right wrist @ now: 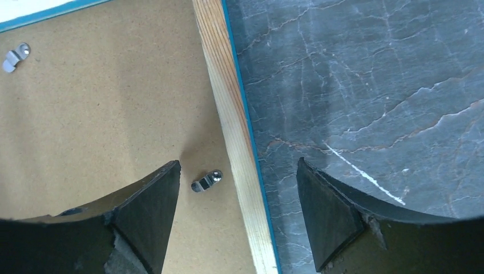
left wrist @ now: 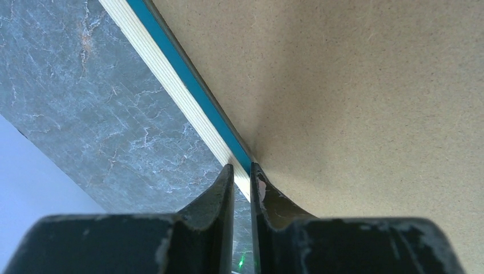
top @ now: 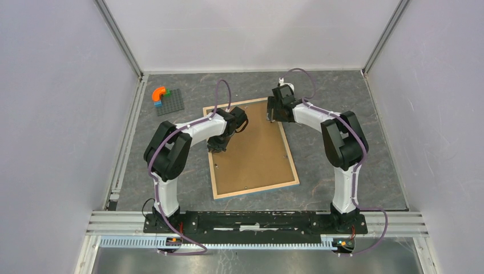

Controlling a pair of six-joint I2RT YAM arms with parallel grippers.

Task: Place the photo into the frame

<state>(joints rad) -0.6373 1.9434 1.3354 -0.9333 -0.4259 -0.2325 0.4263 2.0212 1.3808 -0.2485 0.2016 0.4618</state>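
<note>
Grey marbled desk (top: pixel 342 97) between bare white walls, and the frame (top: pixel 257 190) lies face down in the middle with its brown backing board (top: pixel 254 154) up, the way a frame's back gets worked. Left fingers (left wrist: pixel 220 197) sit nearly together astride the left rail, wood and blue edge running between them. Whether it's a true pinch or a hover cannot be told; likely they are there to steady it. Right fingers (right wrist: pixel 325 205) gape wide over the right rail near the far corner, one above the board and one above the desk. A small metal tab (right wrist: pixel 206 181) lies between them, and they hold nothing. The photo is nowhere in view; if loaded, the board hides it.
</note>
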